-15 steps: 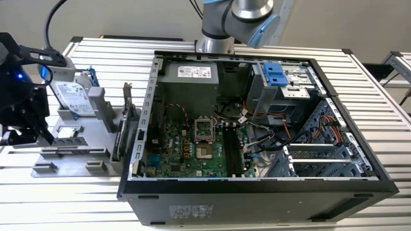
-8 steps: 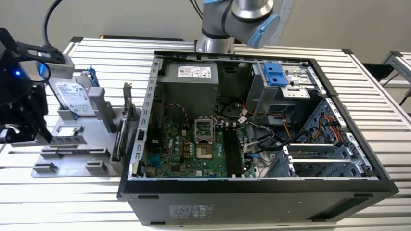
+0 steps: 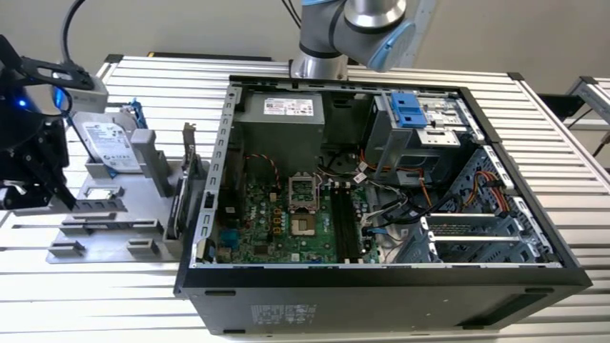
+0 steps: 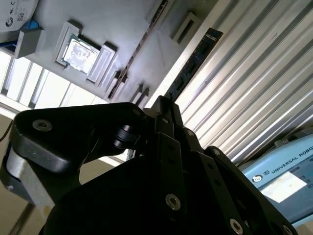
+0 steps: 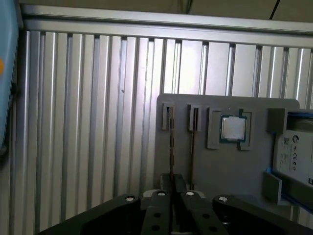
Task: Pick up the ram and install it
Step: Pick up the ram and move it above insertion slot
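- Black hand hangs over the grey tray, at nine o'clock of the computer case; it is closed on the ram.
- Ram is above the tray, held in the hand's tip.

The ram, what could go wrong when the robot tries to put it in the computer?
1. The ram is held in the gripper above the gray holder, with another thin card in a slot below. The gripper might bump that one.
2. A bare processor chip lies nearby and could get knocked.
3. Loose cables crowd the motherboard's black slots, so the ram might snag.
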Motion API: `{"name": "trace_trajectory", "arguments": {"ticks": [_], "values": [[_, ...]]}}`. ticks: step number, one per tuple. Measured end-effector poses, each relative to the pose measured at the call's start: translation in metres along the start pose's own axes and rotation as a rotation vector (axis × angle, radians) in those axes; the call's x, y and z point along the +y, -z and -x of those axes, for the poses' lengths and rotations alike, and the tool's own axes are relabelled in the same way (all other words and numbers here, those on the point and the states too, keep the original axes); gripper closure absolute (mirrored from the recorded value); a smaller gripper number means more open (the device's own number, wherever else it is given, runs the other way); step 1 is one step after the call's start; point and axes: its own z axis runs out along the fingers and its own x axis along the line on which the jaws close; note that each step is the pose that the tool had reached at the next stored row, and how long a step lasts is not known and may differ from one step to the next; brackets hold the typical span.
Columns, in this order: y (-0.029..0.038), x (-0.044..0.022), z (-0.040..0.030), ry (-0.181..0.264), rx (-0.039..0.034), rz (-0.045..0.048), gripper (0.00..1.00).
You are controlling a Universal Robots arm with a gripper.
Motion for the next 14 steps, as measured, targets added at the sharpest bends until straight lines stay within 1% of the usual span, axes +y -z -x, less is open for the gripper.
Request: {"name": "trace_trajectory", "arguments": {"ticks": [14], "values": [[0.0145,0.0000,-0.0001,0.000,0.0001,0.0001,1.00]]}}
